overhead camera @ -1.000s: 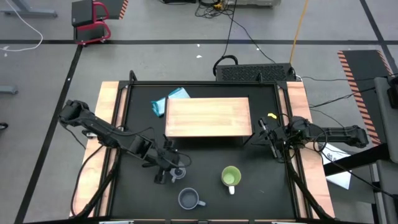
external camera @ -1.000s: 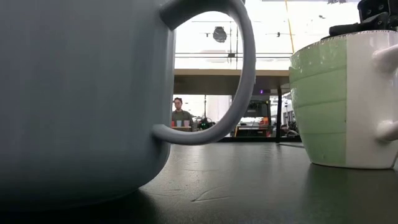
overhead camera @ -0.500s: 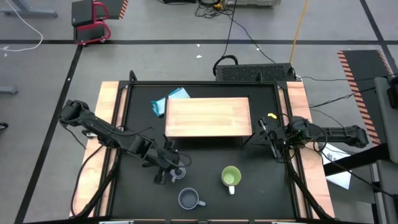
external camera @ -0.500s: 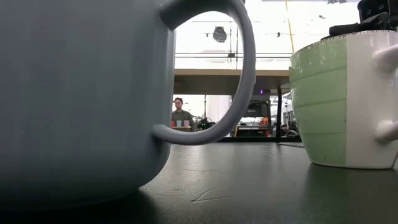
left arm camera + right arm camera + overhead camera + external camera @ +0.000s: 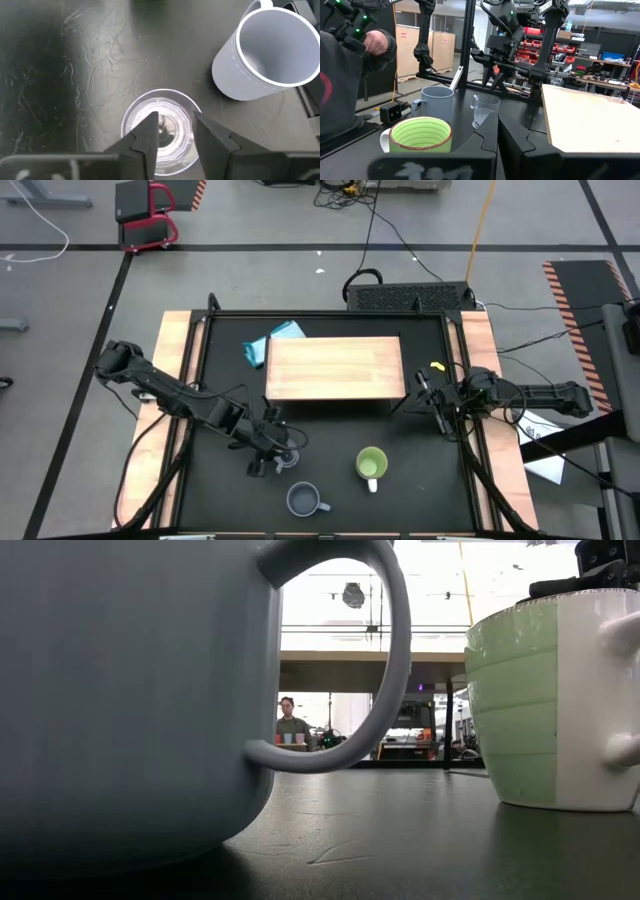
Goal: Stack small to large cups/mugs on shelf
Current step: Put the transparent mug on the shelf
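Your left gripper (image 5: pixel 175 132) hangs directly over the clear glass cup (image 5: pixel 160 127), jaws parted with one finger inside the rim and one just outside it, which looks like a wall pinch being set up, not yet a hold. The cup stands on the black surface (image 5: pixel 420 480) near the grey-blue mug (image 5: pixel 303 500), with the green mug (image 5: pixel 371 464) farther off and the shelf (image 5: pixel 335 367) bare. Your right gripper (image 5: pixel 432 402) waits beside the shelf, jaws closed on nothing.
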Controlling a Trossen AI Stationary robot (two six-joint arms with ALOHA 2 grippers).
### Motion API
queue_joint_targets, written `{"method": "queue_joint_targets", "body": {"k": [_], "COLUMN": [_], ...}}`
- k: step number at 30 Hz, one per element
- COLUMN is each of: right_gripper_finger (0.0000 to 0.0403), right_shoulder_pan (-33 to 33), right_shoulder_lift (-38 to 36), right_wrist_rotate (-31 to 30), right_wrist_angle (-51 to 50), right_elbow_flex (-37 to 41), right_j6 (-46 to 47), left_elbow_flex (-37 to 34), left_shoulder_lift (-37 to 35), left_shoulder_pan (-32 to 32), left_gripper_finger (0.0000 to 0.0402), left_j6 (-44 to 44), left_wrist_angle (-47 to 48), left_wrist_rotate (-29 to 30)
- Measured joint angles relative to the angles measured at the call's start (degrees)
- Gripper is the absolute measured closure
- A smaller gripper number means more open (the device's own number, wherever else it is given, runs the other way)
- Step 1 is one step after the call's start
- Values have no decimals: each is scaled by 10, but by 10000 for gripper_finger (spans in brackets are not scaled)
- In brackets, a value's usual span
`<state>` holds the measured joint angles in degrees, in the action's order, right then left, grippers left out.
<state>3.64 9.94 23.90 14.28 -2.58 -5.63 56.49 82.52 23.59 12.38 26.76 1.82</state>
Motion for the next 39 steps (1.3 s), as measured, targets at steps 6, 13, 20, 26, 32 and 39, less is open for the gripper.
{"method": "queue_joint_targets", "body": {"k": [6,13,20,26,32,39], "right_gripper_finger": [403,403,403,403,403,403], "right_shoulder_pan": [0,0,0,0,0,0], "right_shoulder_lift": [0,0,0,0,0,0], "right_wrist_rotate": [0,0,0,0,0,0], "right_wrist_angle": [0,-1,-16,-26,-26,-25], "right_elbow_flex": [0,0,0,0,0,0], "right_j6": [0,4,4,4,3,3], "left_elbow_flex": [0,0,0,0,-1,-1], "left_shoulder_lift": [0,0,0,0,8,18], "left_shoulder_pan": [-11,-30,-37,-37,-37,-37], "left_gripper_finger": [236,227,227,227,227,227], "left_j6": [-21,-49,-72,-77,-89,-97], "left_wrist_angle": [1,6,26,31,32,28], "left_wrist_rotate": [12,14,9,-5,-5,8]}}
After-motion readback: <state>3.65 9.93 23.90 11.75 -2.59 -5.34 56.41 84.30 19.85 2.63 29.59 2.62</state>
